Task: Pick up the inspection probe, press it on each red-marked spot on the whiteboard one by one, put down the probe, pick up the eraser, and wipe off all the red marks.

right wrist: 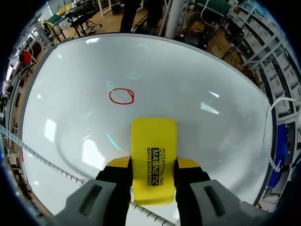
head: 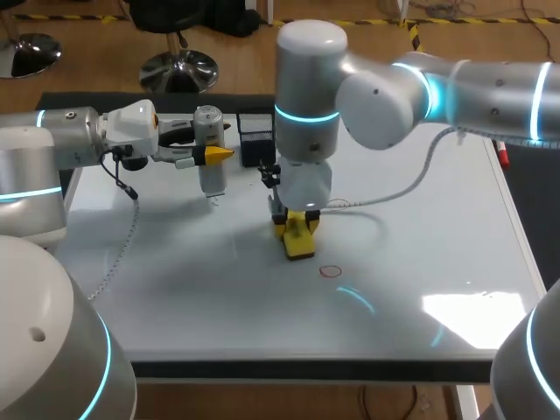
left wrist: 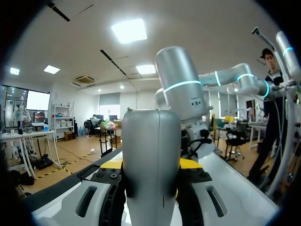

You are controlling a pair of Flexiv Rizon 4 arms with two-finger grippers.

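Note:
The grey inspection probe (head: pixel 209 149) hangs upright above the whiteboard's (head: pixel 420 236) far left part, and my left gripper (head: pixel 213 155) is shut on it. In the left wrist view the probe (left wrist: pixel 150 155) fills the gap between the fingers. My right gripper (head: pixel 298 229) is shut on the yellow eraser (head: pixel 299 238), which points down at the board's middle. A red circle mark (head: pixel 330 271) lies on the board just in front of the eraser. In the right wrist view the eraser (right wrist: pixel 154 157) sits between the fingers, with the red circle (right wrist: pixel 122 96) a short way ahead of it.
A black mesh holder (head: pixel 255 136) stands at the board's far edge, behind the right arm. A red marker (head: pixel 500 154) lies at the far right edge. A white cable (head: pixel 398 192) trails over the board from the right arm.

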